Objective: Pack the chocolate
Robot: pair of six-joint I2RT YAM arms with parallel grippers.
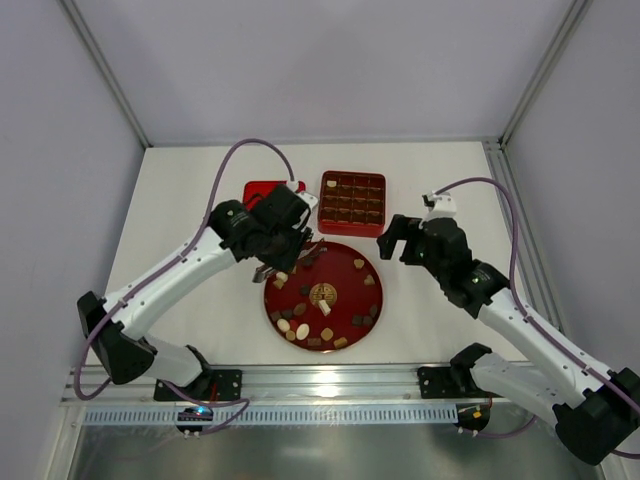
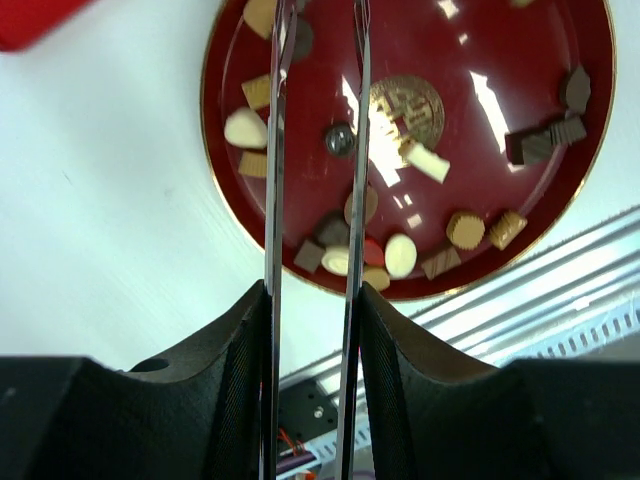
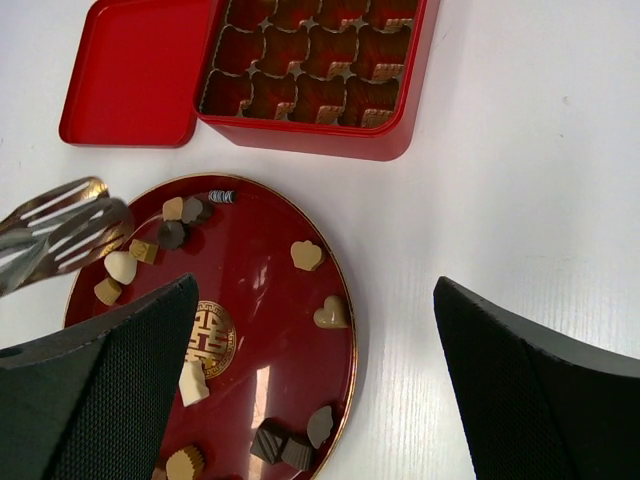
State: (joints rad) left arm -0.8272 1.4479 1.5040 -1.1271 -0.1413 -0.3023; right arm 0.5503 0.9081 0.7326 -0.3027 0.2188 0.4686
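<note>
The fingers of the left gripper are clenched on a pair of metal tongs, whose two thin blades run forward out of the grip. The slotted tips of the tongs hang beyond the fingers, over the edge of the round red plate, with a small gap between them. Whether they pinch a piece cannot be told.

Under and around these tips lie the chocolate pieces, tan, cream-white and dark brown. More chocolate pieces are spread along the plate rim on the side toward the arm bases. The plate appears to hold almost all of them.

Farther ahead of the left fingers stands the square red box with grid compartments. The cells that show look empty; one corner cell may hold a tan piece, but this is too small to tell. So the packing seems to be at its very beginning, with nearly every piece left to carry over.

The right gripper is released, its fingers spread wide and grasping nothing. It hovers just beside the plate, with the box ahead of it.

The red lid lies a small gap away from the box, on the side nearer the left gripper. Nothing blocks the way from plate to box; both grippers are near.
</note>
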